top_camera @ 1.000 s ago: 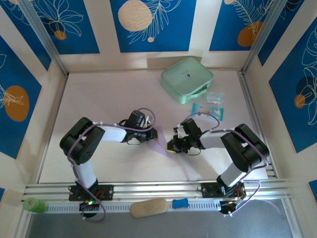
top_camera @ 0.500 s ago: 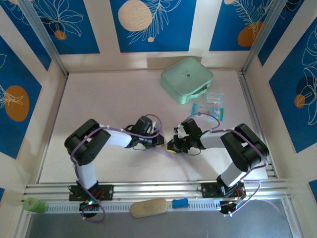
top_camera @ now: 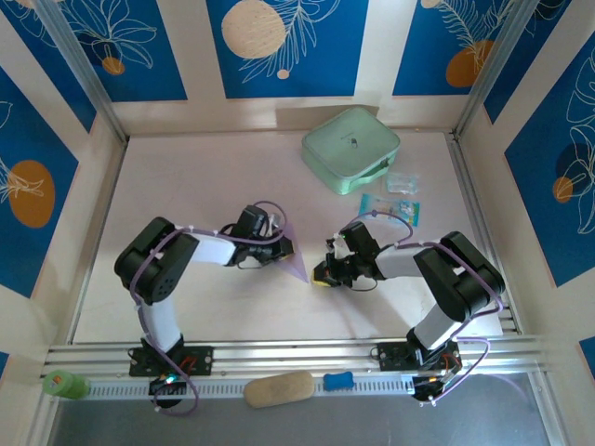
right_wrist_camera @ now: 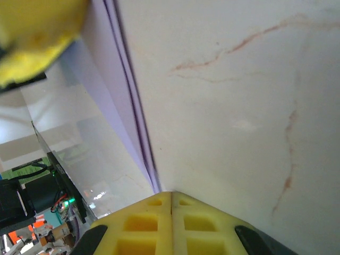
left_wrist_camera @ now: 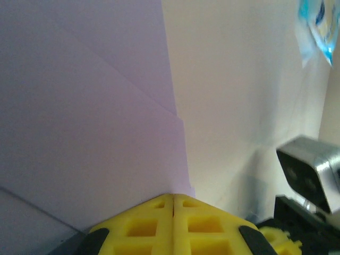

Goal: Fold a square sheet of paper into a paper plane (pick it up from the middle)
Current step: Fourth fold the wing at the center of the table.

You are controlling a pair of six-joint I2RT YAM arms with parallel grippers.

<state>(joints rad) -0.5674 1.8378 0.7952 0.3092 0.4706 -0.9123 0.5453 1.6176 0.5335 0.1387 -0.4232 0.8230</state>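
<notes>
Back toward the left of the overhead frame goes my left gripper [top_camera: 279,251], after reaching in toward the right one half a second ago. The right gripper [top_camera: 322,276] has not shifted. Both sets of jaws are fully closed, only the left apparently pinching an edge of the paper [top_camera: 297,264], which sits just left of centre, visible between them as a narrow lavender wedge. I read that pull-back as tightening a crease. The sheet is thin and matte, with layered diagonal folds and crisp edges. The pale table [top_camera: 204,186] carries faint reddish scuffs.
</notes>
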